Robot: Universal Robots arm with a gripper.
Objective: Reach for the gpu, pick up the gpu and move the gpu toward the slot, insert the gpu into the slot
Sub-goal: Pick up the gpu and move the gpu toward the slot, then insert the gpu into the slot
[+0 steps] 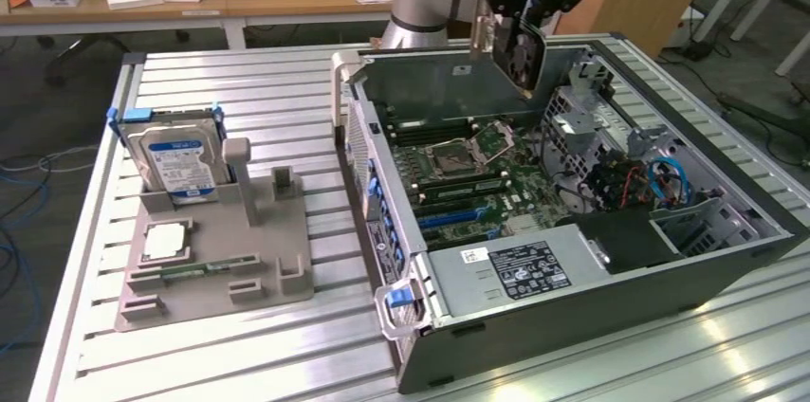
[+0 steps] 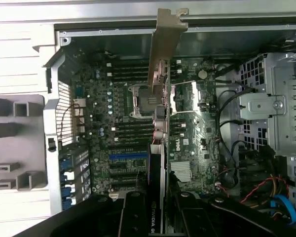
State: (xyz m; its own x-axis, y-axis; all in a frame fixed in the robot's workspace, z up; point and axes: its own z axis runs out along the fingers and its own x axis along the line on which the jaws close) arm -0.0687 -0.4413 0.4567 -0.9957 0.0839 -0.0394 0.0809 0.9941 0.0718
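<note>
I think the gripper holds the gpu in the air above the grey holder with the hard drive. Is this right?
Not quite. The gripper holds the gpu in the air above the open computer case, not above the grey holder with the hard drive, which stands beside the case. The exterior view shows it.

A: How is the light outside?
B: Bright, even, from overhead. White glare streaks lie on the ribbed counter [image 1: 727, 340] at the exterior view's right, and the case [image 1: 608, 317] throws little shadow.
A: And at the wrist?
B: Dimmer. The motherboard [image 2: 123, 133] lies in shade, with one washed-out patch of glare beside the gpu [image 2: 165, 49].
</note>
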